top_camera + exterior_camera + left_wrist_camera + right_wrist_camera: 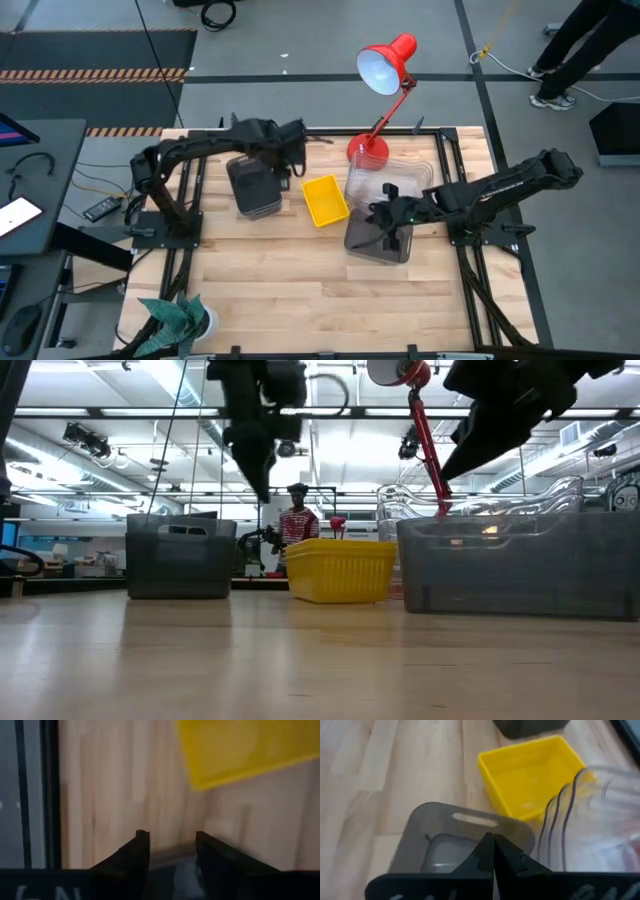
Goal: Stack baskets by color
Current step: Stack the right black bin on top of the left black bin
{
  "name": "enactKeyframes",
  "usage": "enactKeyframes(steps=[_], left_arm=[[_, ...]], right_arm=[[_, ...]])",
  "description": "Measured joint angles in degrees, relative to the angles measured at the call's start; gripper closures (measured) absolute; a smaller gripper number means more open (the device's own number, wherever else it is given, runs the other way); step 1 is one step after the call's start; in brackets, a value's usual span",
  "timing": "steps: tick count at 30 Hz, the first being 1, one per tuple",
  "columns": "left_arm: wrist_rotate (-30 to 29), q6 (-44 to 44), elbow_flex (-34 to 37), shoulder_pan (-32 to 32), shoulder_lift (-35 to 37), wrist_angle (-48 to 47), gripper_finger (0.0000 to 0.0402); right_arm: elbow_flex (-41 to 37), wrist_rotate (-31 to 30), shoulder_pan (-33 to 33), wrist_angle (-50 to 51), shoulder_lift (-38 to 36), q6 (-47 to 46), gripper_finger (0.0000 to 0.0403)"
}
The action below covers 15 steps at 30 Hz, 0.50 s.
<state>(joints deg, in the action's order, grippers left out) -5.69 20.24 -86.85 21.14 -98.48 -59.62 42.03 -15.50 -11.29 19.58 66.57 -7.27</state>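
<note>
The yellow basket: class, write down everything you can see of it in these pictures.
The yellow basket is a small, shallow, opaque rectangular plastic tub with finely ribbed walls and a flared rim. It sits upright and empty on the wooden table, turned slightly askew, between two smoky grey baskets and beside the clear ones. Nothing grips it.
</note>
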Motion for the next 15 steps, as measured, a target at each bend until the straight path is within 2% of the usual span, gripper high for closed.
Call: enactKeyframes(steps=[6,12,15], left_arm=[[0.05,-4.82,0.17,-7.36,0.0,6.85,0.0237],[-0.02,-10.62,0.2,-14.66,-0.82,14.4,0.0237],[-0.1,-10.68,0.28,-18.34,-1.8,17.8,0.0237]], right_arm=[[0.37,3.08,-2.98,5.93,0.01,-8.56,0.0398],[0.35,3.19,-7.05,11.17,0.01,-14.58,0.0398],[0.32,3.36,-9.3,12.84,0.0,-16.75,0.0398]])
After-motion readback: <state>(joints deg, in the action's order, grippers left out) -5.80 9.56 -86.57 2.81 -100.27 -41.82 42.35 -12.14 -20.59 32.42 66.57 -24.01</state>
